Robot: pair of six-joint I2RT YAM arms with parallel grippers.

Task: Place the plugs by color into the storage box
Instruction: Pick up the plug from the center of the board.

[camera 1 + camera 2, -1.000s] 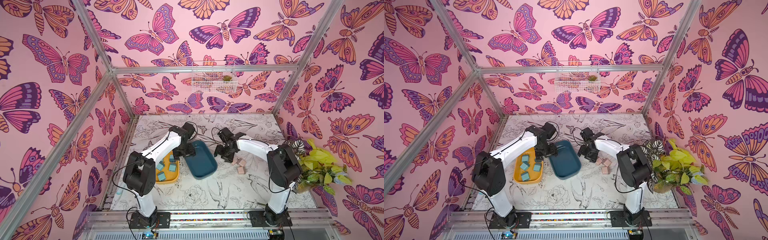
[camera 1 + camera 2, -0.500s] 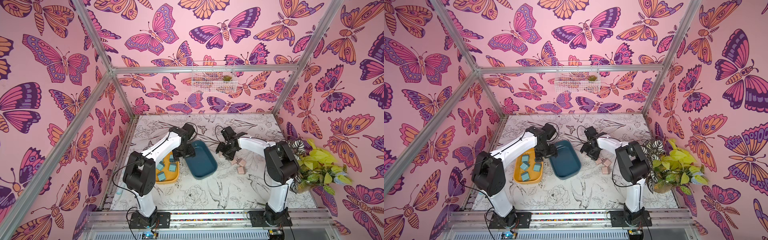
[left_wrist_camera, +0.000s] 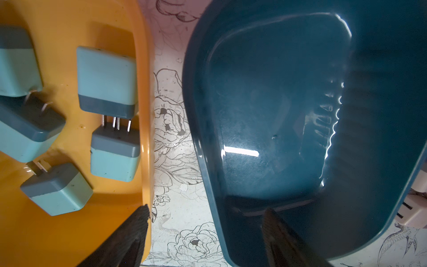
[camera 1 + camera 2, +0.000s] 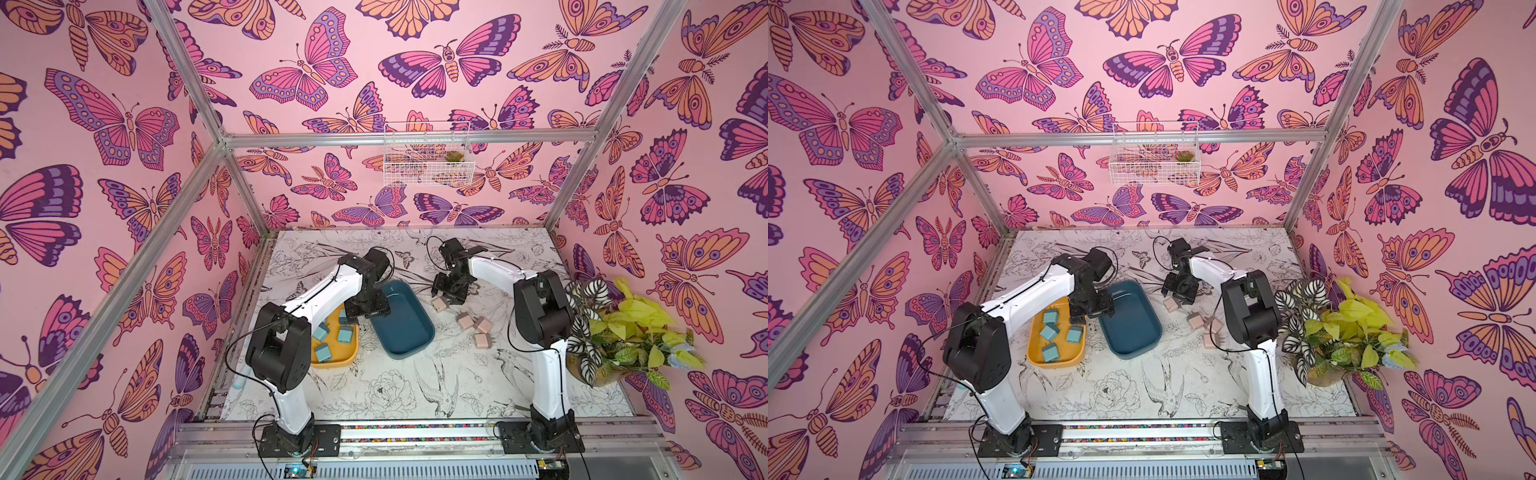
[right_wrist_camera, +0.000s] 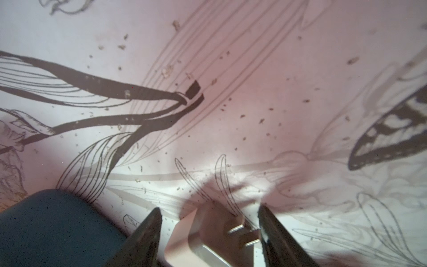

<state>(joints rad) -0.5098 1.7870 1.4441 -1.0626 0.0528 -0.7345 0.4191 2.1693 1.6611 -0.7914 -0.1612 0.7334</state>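
Several teal plugs [image 3: 106, 78] lie in the yellow tray [image 4: 332, 360]. The dark blue tray [image 4: 405, 328] beside it holds nothing. My left gripper [image 3: 205, 217] hangs open over the strip of table between the two trays, with nothing in it. A pink plug [image 5: 208, 233] lies on the table right of the blue tray, prongs pointing sideways. My right gripper [image 5: 209, 212] straddles it, jaws apart, with a gap showing on one side. Three more pink plugs [image 4: 473, 324] lie loose nearby. In both top views the right gripper [image 4: 1179, 293] is low over its plug [image 4: 1171, 304].
A potted plant [image 4: 615, 328] stands at the table's right edge, close to the right arm's elbow. A white wire basket [image 4: 428, 160] hangs on the back wall. The blue tray's corner [image 5: 53, 222] is close beside the right gripper's finger.
The right gripper's jaws have narrowed around the pink plug and its elbow has shifted slightly towards the back. The left arm has not moved.
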